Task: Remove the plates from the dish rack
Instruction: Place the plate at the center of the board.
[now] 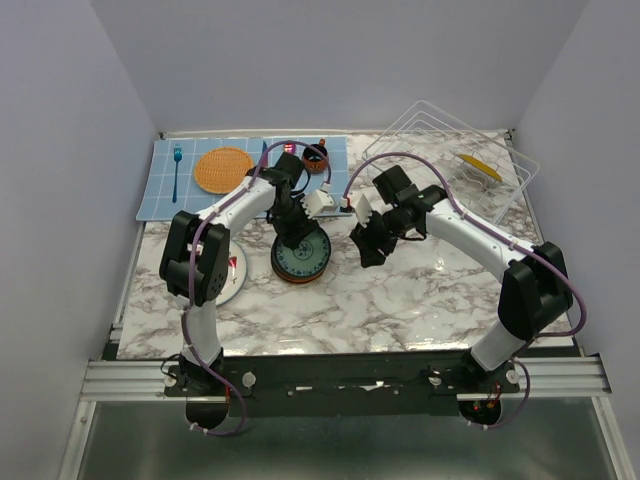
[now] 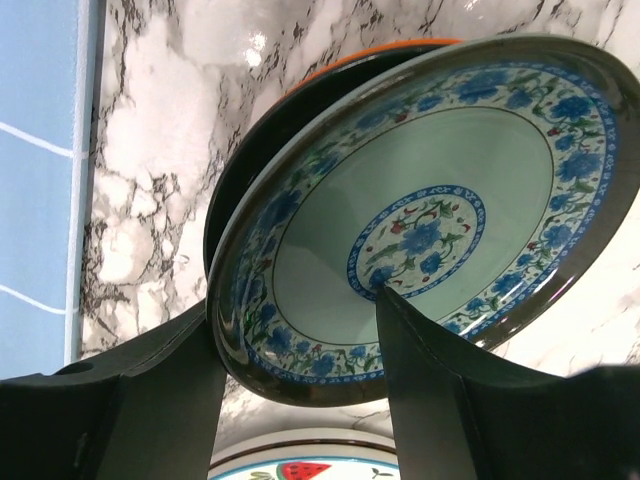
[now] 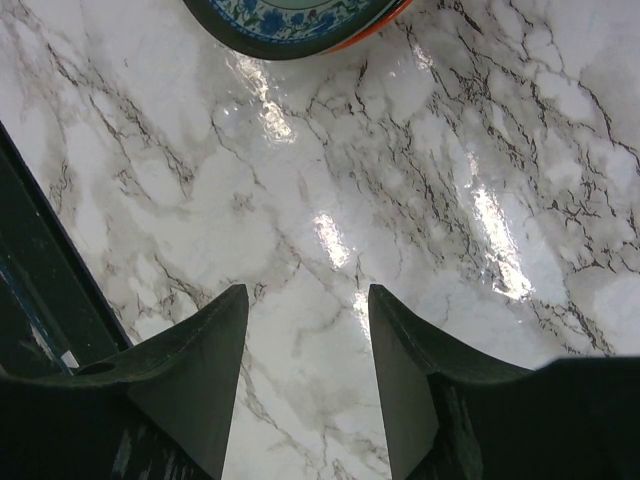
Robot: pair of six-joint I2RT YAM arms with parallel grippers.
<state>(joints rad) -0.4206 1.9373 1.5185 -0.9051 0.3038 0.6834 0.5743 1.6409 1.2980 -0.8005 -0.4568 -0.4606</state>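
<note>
Left gripper (image 2: 298,300), jaws spread wide, straddled the blue plate (image 2: 420,200) rim atop the centre stack (image 1: 300,258), not clamping it. To its right, the right gripper (image 3: 308,290) gaped empty. One yellow plate (image 1: 480,166) sat in the far-right rack (image 1: 450,130).

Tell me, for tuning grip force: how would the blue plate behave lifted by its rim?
Probably rigid and breakable; the blue plate looks glazed ceramic. Its glossy rim might slip from the left fingers. Resting on the black plate, it could slide if nudged.
</note>
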